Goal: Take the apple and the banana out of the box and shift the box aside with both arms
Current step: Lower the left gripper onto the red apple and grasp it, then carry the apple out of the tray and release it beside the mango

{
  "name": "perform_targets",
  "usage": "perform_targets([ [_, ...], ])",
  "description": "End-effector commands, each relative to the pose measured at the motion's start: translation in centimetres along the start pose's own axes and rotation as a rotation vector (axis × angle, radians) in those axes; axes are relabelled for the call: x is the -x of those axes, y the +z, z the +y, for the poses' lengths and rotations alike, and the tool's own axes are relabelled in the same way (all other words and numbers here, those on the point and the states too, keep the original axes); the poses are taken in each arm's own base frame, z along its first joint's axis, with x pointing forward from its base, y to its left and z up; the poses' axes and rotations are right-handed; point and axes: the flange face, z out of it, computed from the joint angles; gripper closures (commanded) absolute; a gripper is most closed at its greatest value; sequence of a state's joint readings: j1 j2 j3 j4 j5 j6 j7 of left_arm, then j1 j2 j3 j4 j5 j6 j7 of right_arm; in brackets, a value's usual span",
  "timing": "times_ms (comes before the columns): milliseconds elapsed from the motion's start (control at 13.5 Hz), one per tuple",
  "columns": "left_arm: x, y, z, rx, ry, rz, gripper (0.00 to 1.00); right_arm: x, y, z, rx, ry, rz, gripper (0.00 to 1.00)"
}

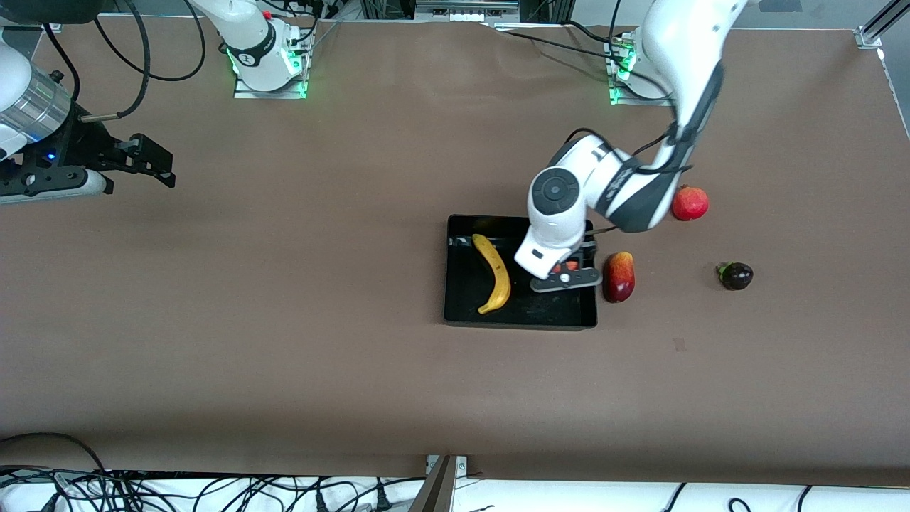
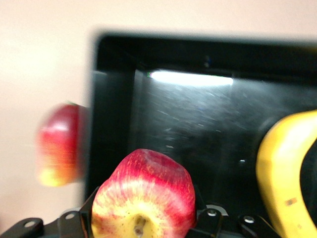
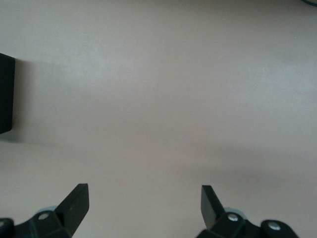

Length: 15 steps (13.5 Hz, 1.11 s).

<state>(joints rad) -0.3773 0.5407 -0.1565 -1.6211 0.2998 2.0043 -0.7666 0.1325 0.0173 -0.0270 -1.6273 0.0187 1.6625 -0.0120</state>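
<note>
While clamped on one apple (image 2: 143, 196), left claw (image 1: 566, 274) above one box (image 1: 462, 313); one banana (image 1: 495, 272); right claw (image 3: 143, 206) apart.

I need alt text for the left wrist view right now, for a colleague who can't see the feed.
The left hand is shut on the apple, red with yellow streaks, above the black box. The banana lies in the box, and a red-yellow mango rests on the table just outside the box wall.

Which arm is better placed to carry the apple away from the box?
Left: the left gripper is above the box, closed around the apple. The right gripper waits open over bare table.
</note>
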Motion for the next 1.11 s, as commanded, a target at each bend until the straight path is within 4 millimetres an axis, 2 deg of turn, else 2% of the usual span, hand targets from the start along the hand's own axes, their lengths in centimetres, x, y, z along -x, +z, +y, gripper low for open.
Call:
perform_targets([
  [0,-3.6,-2.6,-7.7,-0.024,0.113,-0.026,0.80,0.3,-0.7,0.0,-0.017,-0.001,-0.001,0.00],
  [148,-4.9,-1.0,-13.4,0.007,0.285,-0.083,0.75,0.3,-0.7,0.0,-0.017,-0.001,-0.001,0.00],
  [222,-4.6,0.6,-16.1,0.043,0.312,-0.134,0.76,0.3,-0.7,0.0,-0.017,-0.001,-0.001,0.00],
  [296,-3.7,2.6,-17.9,0.059,0.347,-0.183,0.76,0.3,-0.7,0.0,-0.015,-0.001,-0.001,0.00],
  [444,0.1,6.0,-19.3,0.056,0.376,-0.218,0.76,0.3,-0.7,0.0,-0.017,-0.001,0.001,0.00],
  [593,3.4,10.0,-21.6,0.089,0.357,-0.152,0.76,0.3,-0.7,0.0,-0.017,-0.001,0.001,0.00],
  [741,5.8,13.2,-21.7,0.117,0.360,-0.113,0.76,0.3,-0.7,0.0,-0.017,-0.001,0.001,0.00],
  [815,6.4,14.1,-21.6,0.122,0.363,-0.109,0.75,0.3,-0.7,0.0,-0.017,-0.001,0.001,0.00],
  [889,7.0,14.8,-21.6,0.128,0.364,-0.109,0.64,0.3,-0.7,0.0,-0.017,-0.001,0.001,0.00],
  [1037,7.3,15.6,-21.8,0.137,0.357,-0.099,0.22,0.3,-0.7,0.0,-0.015,-0.001,0.001,0.00],
])
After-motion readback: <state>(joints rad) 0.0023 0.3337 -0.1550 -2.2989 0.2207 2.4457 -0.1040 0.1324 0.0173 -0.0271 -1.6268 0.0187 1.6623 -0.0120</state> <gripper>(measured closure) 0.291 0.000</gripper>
